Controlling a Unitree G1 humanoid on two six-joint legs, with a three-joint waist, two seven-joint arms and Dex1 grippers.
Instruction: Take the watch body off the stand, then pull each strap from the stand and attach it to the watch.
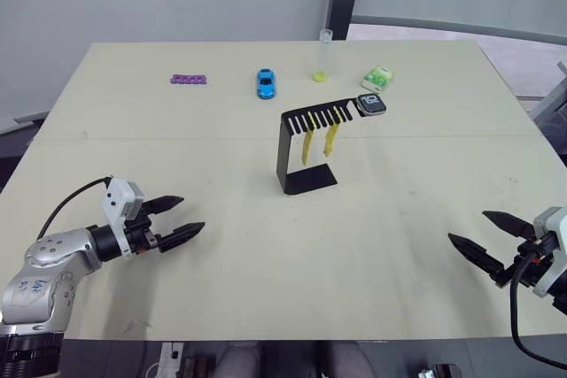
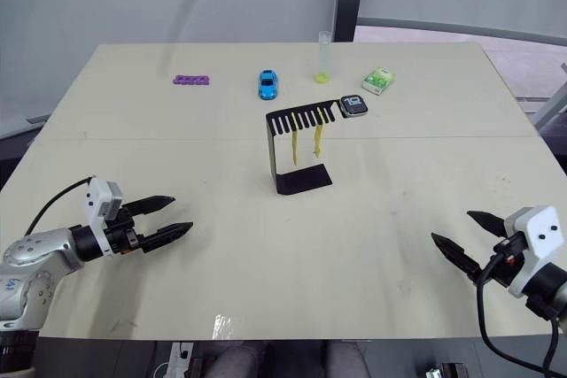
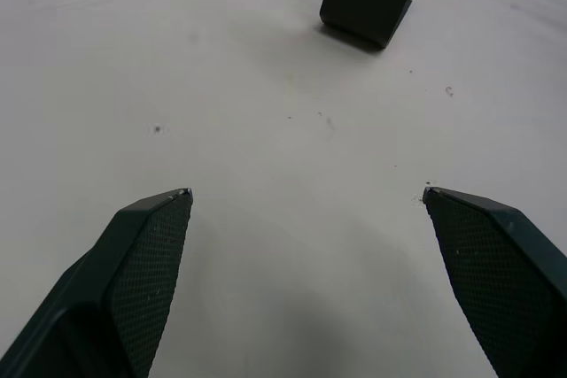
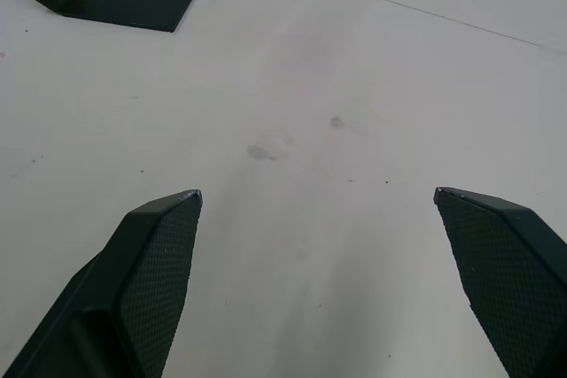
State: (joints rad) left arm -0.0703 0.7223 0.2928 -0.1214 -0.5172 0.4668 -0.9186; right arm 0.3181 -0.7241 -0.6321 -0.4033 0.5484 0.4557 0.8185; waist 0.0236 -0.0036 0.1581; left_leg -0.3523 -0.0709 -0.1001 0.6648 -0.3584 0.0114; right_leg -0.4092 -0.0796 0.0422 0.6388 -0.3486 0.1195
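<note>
**Grippers waiting apart, nothing taken yet**

Both grippers are resting low over the table (image 1: 221,289), far from the work. Left gripper (image 1: 179,221) is hanging near the left front edge, fingers spread and holding nothing, pointing toward the middle of the table. Right gripper (image 1: 479,236) is sitting near the right front edge, also spread and empty, its tips pointing inward and slightly away from the robot.

Stand (image 1: 301,150) is standing upright in the middle of the table. Watch body (image 1: 371,105) is sitting at the right end of its slanted top arm. Two yellow straps (image 1: 318,142) are hanging down from the comb slots, side by side, under the arm.

I am judging that the first step, lifting the watch off, is not yet begun.

Risks from here, in my judgement:
- The stand is looking thin and light, so a sideways pull on the watch may tip or drag it if the other gripper is not steadying the foot.
- The watch is small, and wide fingers may push it off the arm end toward the green packet (image 1: 377,79) behind it.
- The straps are hanging close together, so a reach for one may catch the other or the comb.
- The clear tube (image 1: 323,56) and blue car (image 1: 266,83) behind the stand are standing near enough to be knocked by a long reach.
</note>
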